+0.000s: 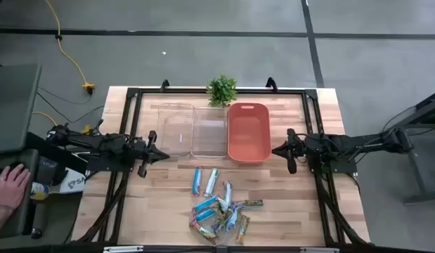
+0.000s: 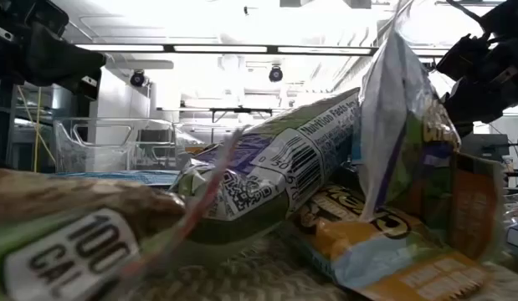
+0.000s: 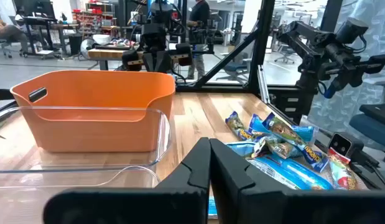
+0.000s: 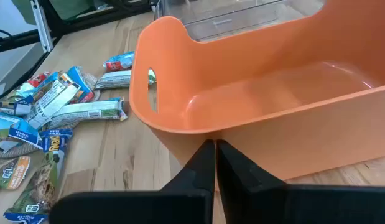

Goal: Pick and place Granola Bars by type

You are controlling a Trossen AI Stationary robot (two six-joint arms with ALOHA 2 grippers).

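The granola bars (image 1: 221, 211) lie in a loose heap near the table's near edge, in blue, silver-white and brown-gold wrappers. Two more bars (image 1: 203, 181) lie side by side just beyond the heap. The low view looks straight into the heap (image 2: 284, 167). It also shows in the left wrist view (image 3: 285, 146) and the right wrist view (image 4: 49, 118). My left gripper (image 1: 161, 154) (image 3: 209, 152) hovers shut beside the clear containers, left of the bars. My right gripper (image 1: 275, 149) (image 4: 215, 149) hovers shut at the orange bin's right side. Neither touches anything.
Three containers stand in a row at mid-table: two clear ones (image 1: 174, 129) (image 1: 209, 131) and an orange bin (image 1: 248, 132) (image 4: 273, 93). A small green plant (image 1: 222, 89) stands at the far edge. A person's hand (image 1: 10, 186) rests off the table's left side. Bare wood lies between containers and bars.
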